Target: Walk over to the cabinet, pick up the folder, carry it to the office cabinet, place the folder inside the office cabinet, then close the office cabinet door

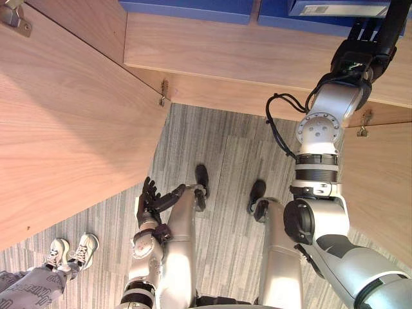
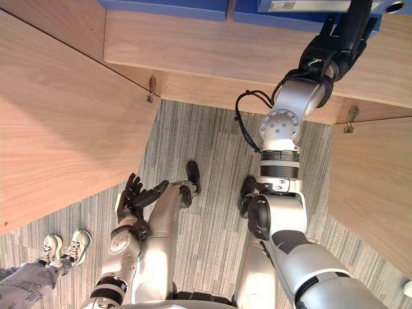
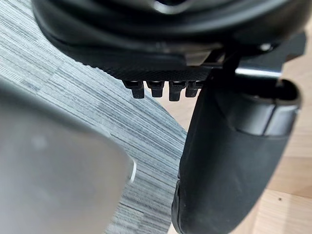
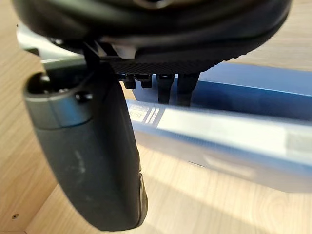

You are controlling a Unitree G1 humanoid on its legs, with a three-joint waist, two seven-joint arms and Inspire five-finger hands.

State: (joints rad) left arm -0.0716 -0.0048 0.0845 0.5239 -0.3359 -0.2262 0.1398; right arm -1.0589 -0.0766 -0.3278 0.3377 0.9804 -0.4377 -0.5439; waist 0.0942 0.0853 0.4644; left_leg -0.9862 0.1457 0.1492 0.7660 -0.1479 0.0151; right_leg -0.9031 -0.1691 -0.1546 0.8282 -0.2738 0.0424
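Nothing here can be read. The blue folder (image 4: pixel 229 163) carries a white label (image 4: pixel 214 127) along its spine, with a small block of dark print at one end, too blurred to make out. Pale lettering runs down a person's grey trouser leg (image 1: pixel 29 288), also illegible.

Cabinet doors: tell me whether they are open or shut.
Open: the left door and right door stand swung outward, baring the shelf with blue folders.

Gap between left door (image 1: pixel 71 129) and right door (image 1: pixel 380 187); folders (image 1: pixel 193 9) lining shelf (image 1: pixel 257 58)
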